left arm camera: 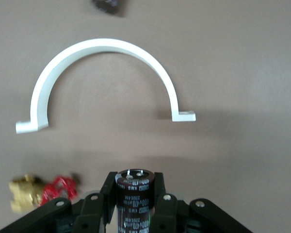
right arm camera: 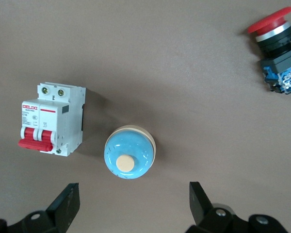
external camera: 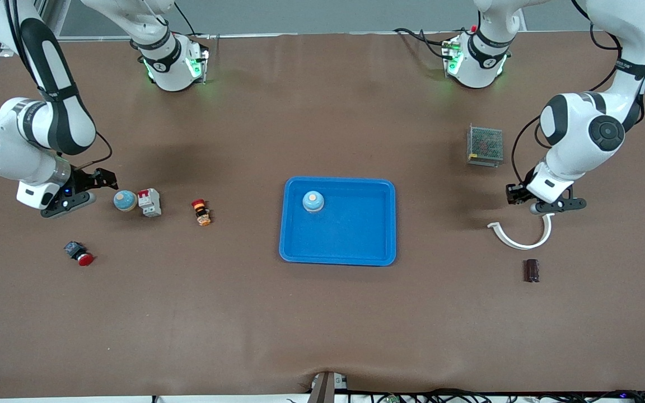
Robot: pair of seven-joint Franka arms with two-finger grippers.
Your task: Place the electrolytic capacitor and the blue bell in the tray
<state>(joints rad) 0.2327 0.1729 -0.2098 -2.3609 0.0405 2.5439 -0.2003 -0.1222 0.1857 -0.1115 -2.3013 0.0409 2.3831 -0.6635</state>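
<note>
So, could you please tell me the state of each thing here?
left gripper: jaws shut on held capacitor.
right gripper: jaws open, over table bell.
tray: holds tray bell, upright.
table bell: upright, outside tray.
loose capacitor: on table, outside tray.

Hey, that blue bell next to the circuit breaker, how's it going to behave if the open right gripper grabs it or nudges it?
The blue bell looks like a low, glossy dome, so the fingers may slip up its curved sides. Its broad base suggests it would slide rather than tip or roll if nudged. Pressing its cream button would probably ring it. The right gripper hovers open over it.
</note>
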